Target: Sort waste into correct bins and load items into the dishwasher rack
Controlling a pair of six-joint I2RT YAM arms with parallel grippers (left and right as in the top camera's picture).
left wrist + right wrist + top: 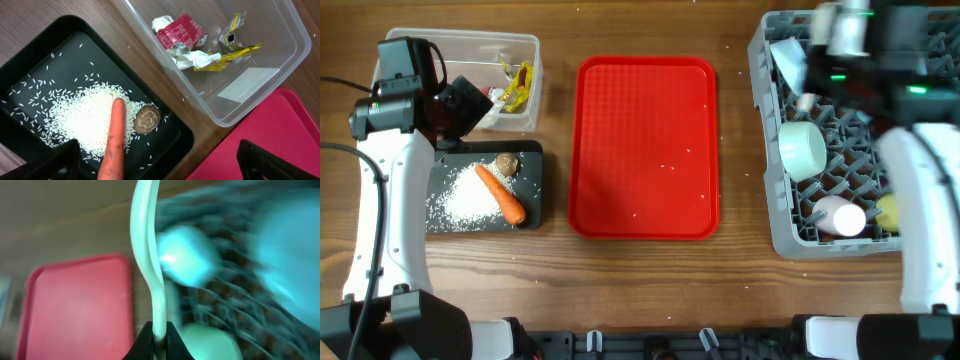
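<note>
- Black bin [30, 60]: one carrot [114, 140], one brown lump [146, 119], rice heap [80, 120].
- Clear tub [280, 75]: two wrappers [181, 32], red and yellow; print unreadable.
- Left gripper [160, 165] gapes, empty.
- Right gripper [159, 340] pinches one white spoon [147, 255] over the rack [770, 225].

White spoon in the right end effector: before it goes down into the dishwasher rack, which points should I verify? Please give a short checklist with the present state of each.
1. Right end effector shut on the white spoon: ok.
2. Right arm above the dishwasher rack: ok, in the overhead view.
3. Free slot under the spoon: cannot tell, the right wrist view is blurred.
4. Left end effector open and empty: ok.
5. Wrappers in the clear tub; carrot, rice and brown lump in the black bin: ok.
6. Red tray free of waste: not ok, a few white grains lie on it.
</note>
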